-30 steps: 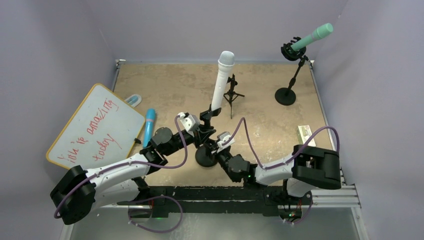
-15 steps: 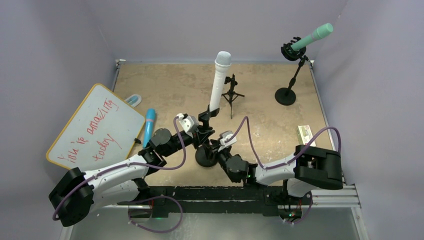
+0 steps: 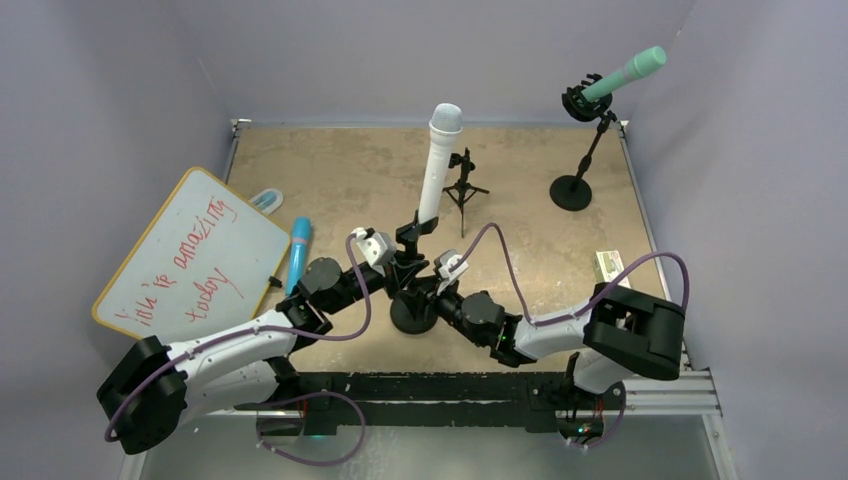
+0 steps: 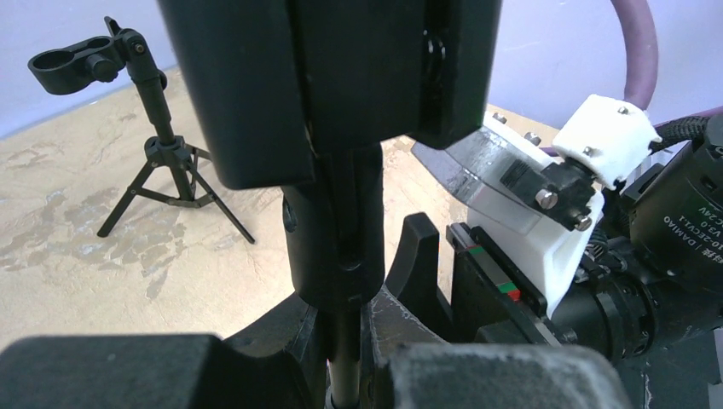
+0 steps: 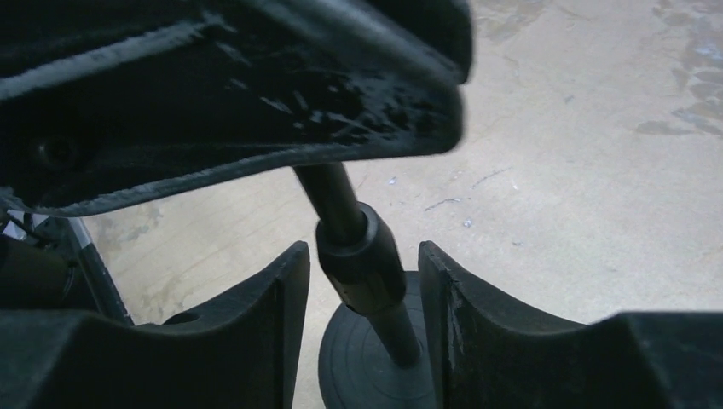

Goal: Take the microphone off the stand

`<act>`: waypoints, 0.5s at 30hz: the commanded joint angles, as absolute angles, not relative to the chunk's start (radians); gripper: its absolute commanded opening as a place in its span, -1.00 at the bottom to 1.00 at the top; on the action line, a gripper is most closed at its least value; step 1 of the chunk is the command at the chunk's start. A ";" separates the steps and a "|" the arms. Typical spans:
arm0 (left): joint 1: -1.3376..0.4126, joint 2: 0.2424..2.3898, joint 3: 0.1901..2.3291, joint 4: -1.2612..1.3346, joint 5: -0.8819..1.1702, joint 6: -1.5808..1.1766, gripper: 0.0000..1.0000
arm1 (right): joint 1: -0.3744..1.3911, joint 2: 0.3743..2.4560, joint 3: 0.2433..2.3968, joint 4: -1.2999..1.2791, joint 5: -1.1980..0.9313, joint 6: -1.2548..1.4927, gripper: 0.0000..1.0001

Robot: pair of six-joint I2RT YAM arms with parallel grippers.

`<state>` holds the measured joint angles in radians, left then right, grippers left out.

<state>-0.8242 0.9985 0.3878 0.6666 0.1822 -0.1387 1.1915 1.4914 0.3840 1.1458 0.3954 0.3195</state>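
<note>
A white microphone (image 3: 438, 165) stands tilted in the clip of a black stand (image 3: 412, 312) at the table's middle. My left gripper (image 3: 397, 273) is shut on the stand's pole (image 4: 345, 341) just under its collar, as the left wrist view shows with both fingers pressed to the pole. From the right, my right gripper (image 3: 428, 290) straddles the same pole lower down. In the right wrist view its fingers (image 5: 273, 307) stand apart on either side of the pole's collar (image 5: 362, 264), with a gap on each side, above the round base (image 5: 362, 371).
A green microphone (image 3: 627, 72) sits on a second stand (image 3: 572, 192) at the back right. A small empty tripod (image 3: 462, 188) stands behind the white microphone. A blue microphone (image 3: 298, 252) and a whiteboard (image 3: 190, 250) lie at left, and a small box (image 3: 610, 268) at right.
My right gripper has opened off the stand's pole and its arm has shifted slightly. The white microphone's head has swung a little to the left. The left gripper keeps its hold.
</note>
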 commanded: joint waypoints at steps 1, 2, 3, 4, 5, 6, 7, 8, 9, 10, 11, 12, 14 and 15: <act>-0.810 0.974 0.378 0.687 0.166 -0.123 -1.00 | 1.189 1.506 0.431 1.170 0.346 0.284 -0.03; -0.810 0.969 0.373 0.687 0.162 -0.123 -1.00 | 1.188 1.512 0.430 1.172 0.354 0.284 -0.05; -0.810 0.965 0.371 0.687 0.160 -0.123 -1.00 | 1.188 1.517 0.430 1.173 0.359 0.284 -0.07; -0.810 0.962 0.370 0.688 0.158 -0.124 -1.00 | 1.188 1.520 0.432 1.169 0.362 0.282 -0.15; -0.810 0.958 0.370 0.686 0.158 -0.125 -1.00 | 1.188 1.522 0.434 1.162 0.362 0.282 -0.22; -0.810 0.955 0.369 0.684 0.158 -0.126 -1.00 | 1.189 1.522 0.437 1.155 0.363 0.281 -0.26; -0.810 0.953 0.370 0.681 0.157 -0.126 -1.00 | 1.189 1.520 0.439 1.151 0.361 0.282 -0.33; -0.810 0.949 0.371 0.679 0.155 -0.124 -1.00 | 1.188 1.520 0.437 1.150 0.358 0.282 -0.42; -0.810 0.947 0.370 0.678 0.152 -0.121 -1.00 | 1.189 1.522 0.435 1.152 0.361 0.284 -0.52; -0.810 0.946 0.370 0.678 0.150 -0.119 -1.00 | 1.188 1.523 0.433 1.155 0.369 0.286 -0.63; -0.810 0.945 0.369 0.678 0.148 -0.117 -1.00 | 1.188 1.525 0.434 1.157 0.382 0.285 -0.76; -0.810 0.945 0.370 0.678 0.145 -0.116 -1.00 | 1.188 1.526 0.438 1.154 0.398 0.280 -0.84; -0.810 0.946 0.370 0.681 0.145 -0.118 -1.00 | 1.189 1.525 0.454 1.144 0.465 0.273 -0.95; -0.810 0.946 0.370 0.683 0.144 -0.119 -1.00 | 1.191 1.523 0.465 1.121 0.477 0.273 -1.00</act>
